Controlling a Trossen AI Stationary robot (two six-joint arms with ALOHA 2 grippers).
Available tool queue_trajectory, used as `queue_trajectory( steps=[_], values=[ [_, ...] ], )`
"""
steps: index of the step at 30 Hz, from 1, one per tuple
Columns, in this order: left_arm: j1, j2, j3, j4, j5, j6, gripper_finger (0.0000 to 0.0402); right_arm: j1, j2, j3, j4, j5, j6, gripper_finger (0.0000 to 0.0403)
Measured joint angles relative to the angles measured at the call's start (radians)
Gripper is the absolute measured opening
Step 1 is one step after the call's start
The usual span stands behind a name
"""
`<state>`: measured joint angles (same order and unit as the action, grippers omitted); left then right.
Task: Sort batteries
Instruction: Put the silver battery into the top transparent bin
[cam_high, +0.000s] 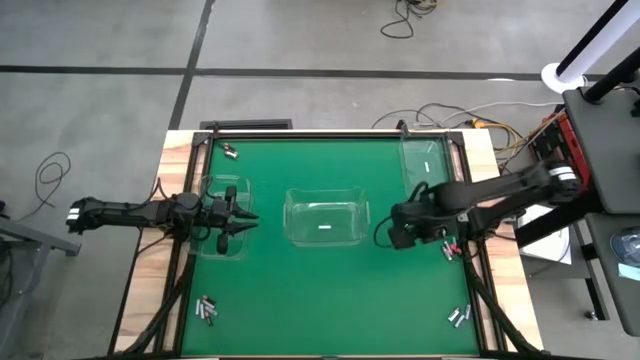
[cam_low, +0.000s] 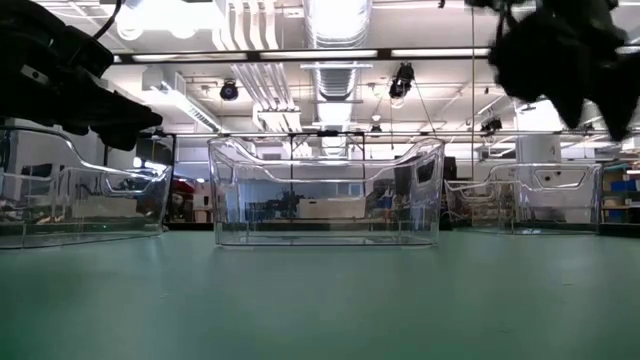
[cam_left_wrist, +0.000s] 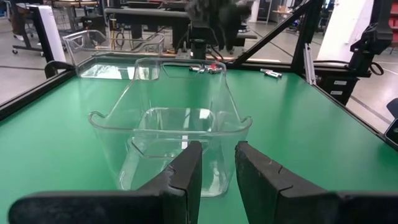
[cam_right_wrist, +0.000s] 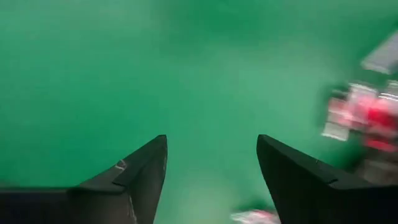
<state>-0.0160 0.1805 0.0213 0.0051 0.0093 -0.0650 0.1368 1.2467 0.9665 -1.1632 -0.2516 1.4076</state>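
Batteries (cam_high: 207, 310): small, rigid, smooth cylinders; I judge them light and prone to rolling, best pinched mid-barrel. Right end effector (cam_right_wrist: 211, 180) apart, empty; left end effector (cam_left_wrist: 217, 174) narrowly apart over a bin (cam_left_wrist: 168, 124).

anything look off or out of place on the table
Mostly tidy: three clear bins sit upright, nothing spilled. The one oddity is a small red object among the batteries at the mat's right edge, by the right gripper.
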Motion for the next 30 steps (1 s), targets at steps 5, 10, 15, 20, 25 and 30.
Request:
queue_trajectory(
  steps=[5, 10, 15, 20, 25, 30],
  values=[
    [0.0, 0.002, 0.0, 0.001, 0.0, 0.0, 0.0077, -0.019, 0.103, -0.023, -0.126, -0.045, -0.256, 0.0251],
    [0.0, 0.003, 0.0, 0.001, 0.0, 0.0, 0.0077, -0.056, 0.224, -0.035, -0.179, -0.07, -0.545, 0.0261],
    [0.0, 0.003, 0.0, 0.001, 0.0, 0.0, 0.0077, -0.116, 0.322, -0.037, -0.219, 0.006, -0.816, 0.0278],
    [0.0, 0.004, 0.0, 0.001, 0.0, 0.0, 0.0077, -0.216, 0.365, -0.057, -0.214, 0.08, -1.003, 0.0292],
    [0.0, 0.004, 0.0, 0.001, 0.0, 0.0, 0.0077, -0.3, 0.336, -0.134, -0.192, 0.126, -1.074, 0.029],
    [0.0, 0.004, 0.0, 0.001, 0.0, 0.0, 0.0077, -0.34, 0.29, -0.194, -0.157, 0.121, -1.13, 0.0295]
  ],
)
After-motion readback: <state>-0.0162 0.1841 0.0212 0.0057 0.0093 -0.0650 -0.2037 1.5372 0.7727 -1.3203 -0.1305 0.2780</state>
